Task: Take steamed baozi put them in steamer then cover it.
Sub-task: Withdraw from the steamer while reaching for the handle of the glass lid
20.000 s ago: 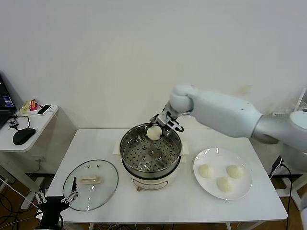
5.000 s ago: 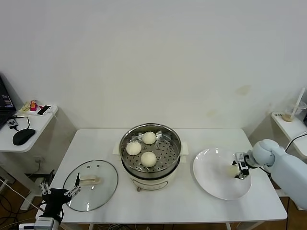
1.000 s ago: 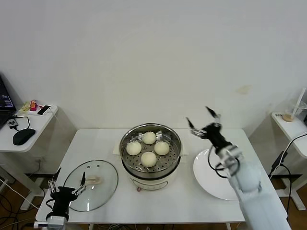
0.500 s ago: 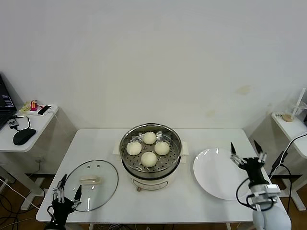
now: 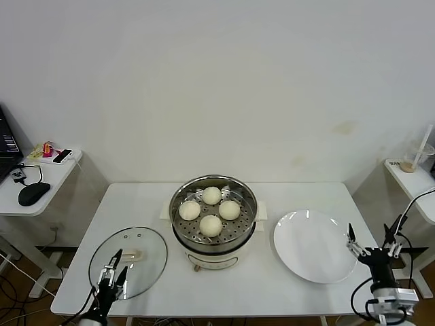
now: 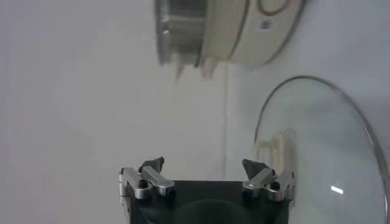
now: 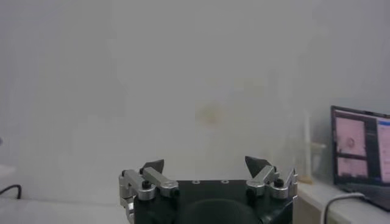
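Observation:
Four off-white baozi (image 5: 211, 225) lie on the perforated tray inside the steel steamer (image 5: 213, 241) on its cream base at the table's middle. The steamer's base also shows in the left wrist view (image 6: 219, 33). The glass cover (image 5: 146, 244) with its cream handle lies flat on the table's front left; it also shows in the left wrist view (image 6: 329, 152). My left gripper (image 5: 113, 267) is open and empty at the cover's near edge. My right gripper (image 5: 371, 242) is open and empty, at the table's front right corner, beside the plate.
A bare white plate (image 5: 315, 246) lies right of the steamer. A side table with a mouse (image 5: 34, 193) and small items stands at the far left. A second side table (image 5: 408, 173) with a cup stands at the far right.
My right arm has moved from over the steamer to the table's front right corner. My left gripper has moved lower, over the cover's near edge.

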